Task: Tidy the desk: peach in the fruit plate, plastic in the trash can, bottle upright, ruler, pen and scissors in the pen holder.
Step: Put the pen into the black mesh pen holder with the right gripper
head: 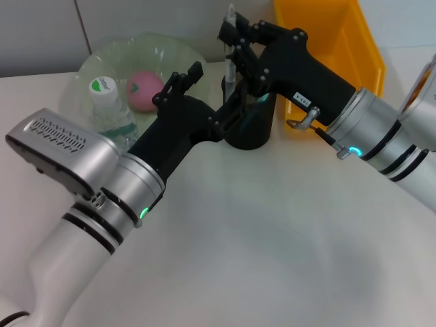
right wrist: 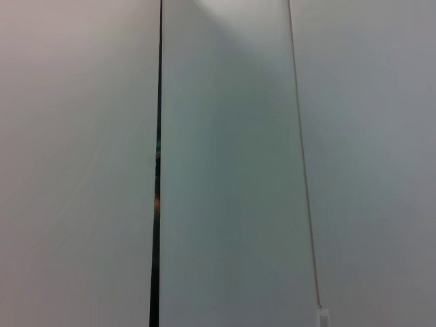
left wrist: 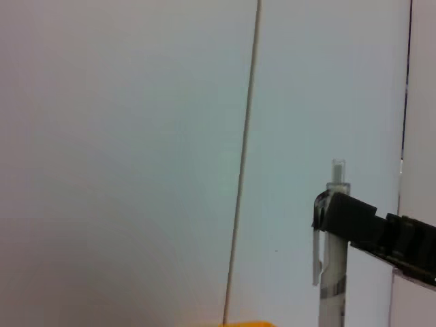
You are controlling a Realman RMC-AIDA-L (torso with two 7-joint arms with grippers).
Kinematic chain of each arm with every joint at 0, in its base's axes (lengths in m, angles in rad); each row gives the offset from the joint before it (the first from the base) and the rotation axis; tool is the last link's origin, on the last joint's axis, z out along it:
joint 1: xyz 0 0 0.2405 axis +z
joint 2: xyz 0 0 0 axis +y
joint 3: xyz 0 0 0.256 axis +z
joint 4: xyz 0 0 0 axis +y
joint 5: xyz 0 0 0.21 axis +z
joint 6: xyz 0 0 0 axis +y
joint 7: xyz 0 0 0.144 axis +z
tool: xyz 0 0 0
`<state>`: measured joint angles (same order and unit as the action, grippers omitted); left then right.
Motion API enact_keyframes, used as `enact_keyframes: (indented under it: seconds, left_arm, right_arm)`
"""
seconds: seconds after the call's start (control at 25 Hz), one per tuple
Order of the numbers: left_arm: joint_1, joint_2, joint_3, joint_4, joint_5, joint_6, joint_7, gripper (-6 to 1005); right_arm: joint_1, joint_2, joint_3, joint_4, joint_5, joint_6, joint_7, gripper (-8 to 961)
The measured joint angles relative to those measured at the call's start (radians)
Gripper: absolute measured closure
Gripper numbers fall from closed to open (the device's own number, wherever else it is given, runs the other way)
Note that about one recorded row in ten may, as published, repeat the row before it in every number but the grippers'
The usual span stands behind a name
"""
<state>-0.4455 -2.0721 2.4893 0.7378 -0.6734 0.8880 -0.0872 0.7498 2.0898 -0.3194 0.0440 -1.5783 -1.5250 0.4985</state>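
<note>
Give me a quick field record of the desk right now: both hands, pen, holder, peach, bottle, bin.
right hand: above the pen holder, shut on the pen
pen: upright, lower end at the holder's mouth
pen holder: black, upright
left hand: beside the holder, holding nothing seen
peach: in the fruit plate
bottle: upright, white cap
trash can: yellow, behind the right arm
</note>
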Motion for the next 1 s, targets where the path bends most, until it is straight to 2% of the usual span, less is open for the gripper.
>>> enact_keyframes:
  seconds: [0.24, 0.4, 0.48, 0.52, 0.56, 0.64, 0.72, 0.76, 0.92, 1.0]
  left_arm:
    - [0.045, 0.004, -0.056, 0.0, 0.113, 0.008, -0.104, 195]
    - [0.071, 0.014, -0.099, 0.0, 0.257, 0.01, -0.222, 196]
    - [0.082, 0.024, -0.123, 0.0, 0.348, 0.013, -0.295, 196]
    - [0.096, 0.04, -0.155, 0.001, 0.474, 0.028, -0.39, 196]
    - [0.096, 0.04, -0.155, 0.001, 0.474, 0.028, -0.39, 196]
    - [0.109, 0.052, -0.185, 0.001, 0.584, 0.047, -0.478, 196]
    - [0.134, 0.071, -0.257, 0.001, 0.766, 0.085, -0.611, 197]
    - [0.134, 0.071, -0.257, 0.001, 0.766, 0.085, -0.611, 197]
    - [0.158, 0.091, -0.358, -0.006, 0.975, 0.144, -0.756, 197]
    - [0.16, 0.097, -0.388, -0.013, 1.029, 0.168, -0.794, 197]
  right_arm:
    - [-0.009, -0.004, 0.039, -0.02, 0.0, -0.003, 0.0, 817]
    - [-0.01, -0.004, 0.054, -0.036, 0.0, -0.003, 0.0, 817]
    - [-0.01, -0.004, 0.067, -0.047, 0.0, -0.003, 0.001, 817]
    - [-0.008, -0.004, 0.078, -0.056, 0.0, -0.003, 0.006, 817]
    - [-0.008, -0.004, 0.078, -0.056, 0.0, -0.003, 0.006, 817]
    - [-0.006, -0.005, 0.086, -0.063, 0.0, 0.0, 0.009, 818]
    - [-0.002, -0.006, 0.086, -0.074, 0.0, 0.007, 0.01, 818]
    - [-0.002, -0.006, 0.086, -0.074, 0.0, 0.007, 0.01, 818]
    - [0.01, -0.006, 0.086, -0.079, 0.0, 0.039, 0.011, 816]
    - [0.022, -0.006, 0.086, -0.079, 0.0, 0.072, 0.011, 814]
